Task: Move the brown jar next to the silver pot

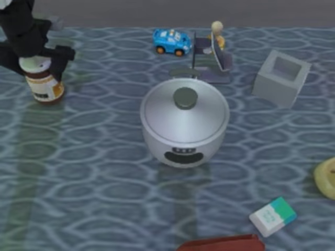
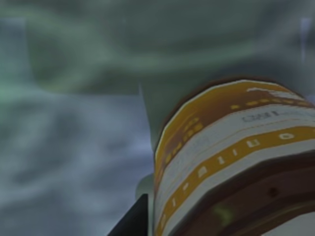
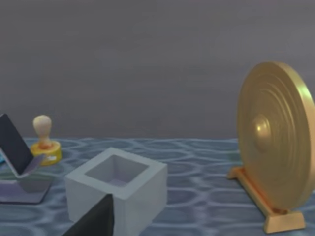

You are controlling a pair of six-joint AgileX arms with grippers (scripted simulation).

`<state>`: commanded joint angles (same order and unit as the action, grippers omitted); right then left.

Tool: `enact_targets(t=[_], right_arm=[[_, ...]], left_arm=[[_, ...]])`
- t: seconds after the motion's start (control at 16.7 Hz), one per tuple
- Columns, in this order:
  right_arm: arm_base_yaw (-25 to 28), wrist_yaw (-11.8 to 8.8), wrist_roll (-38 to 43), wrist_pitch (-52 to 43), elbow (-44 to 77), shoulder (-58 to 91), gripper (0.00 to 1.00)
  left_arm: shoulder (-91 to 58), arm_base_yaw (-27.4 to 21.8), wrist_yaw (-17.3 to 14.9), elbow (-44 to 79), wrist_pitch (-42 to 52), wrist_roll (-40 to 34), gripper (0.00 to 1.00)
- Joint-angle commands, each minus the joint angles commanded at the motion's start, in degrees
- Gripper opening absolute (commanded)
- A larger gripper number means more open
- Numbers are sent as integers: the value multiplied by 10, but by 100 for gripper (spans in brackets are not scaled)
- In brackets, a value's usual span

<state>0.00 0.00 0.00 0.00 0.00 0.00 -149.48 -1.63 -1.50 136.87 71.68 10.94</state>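
The brown jar [image 1: 46, 84], with its white lid and yellow-orange label, is at the table's far left, well left of the silver pot [image 1: 184, 121]. My left gripper [image 1: 37, 61] sits over the jar's top and is shut on it. In the left wrist view the brown jar [image 2: 231, 157] fills the lower right of the picture, pressed against one dark finger [image 2: 133, 221]. The pot stands in the middle of the table with its domed lid on and its dark panel facing the front. My right gripper [image 3: 140, 221] is out of the top view, open and holding nothing, near the grey cube.
Behind the pot are a blue toy car [image 1: 171, 42], a dark stand [image 1: 209, 63] and a yellow stamp [image 1: 217, 32]. A grey open cube [image 1: 281, 77] is at the back right. A white-teal box [image 1: 272, 216], a yellow disc [image 1: 327, 178] and a red object [image 1: 220, 244] lie at the front right.
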Motion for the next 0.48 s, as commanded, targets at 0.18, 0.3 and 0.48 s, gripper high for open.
enact_targets(t=[0.18,0.3,0.48], right_arm=[[0,0,0,0,0,0,100],[0,0,0,0,0,0,100],[0,0,0,0,0,0,100]], left_arm=[[0,0,0,0,0,0,25],[0,0,0,0,0,0,10],[0,0,0,0,0,0,0]])
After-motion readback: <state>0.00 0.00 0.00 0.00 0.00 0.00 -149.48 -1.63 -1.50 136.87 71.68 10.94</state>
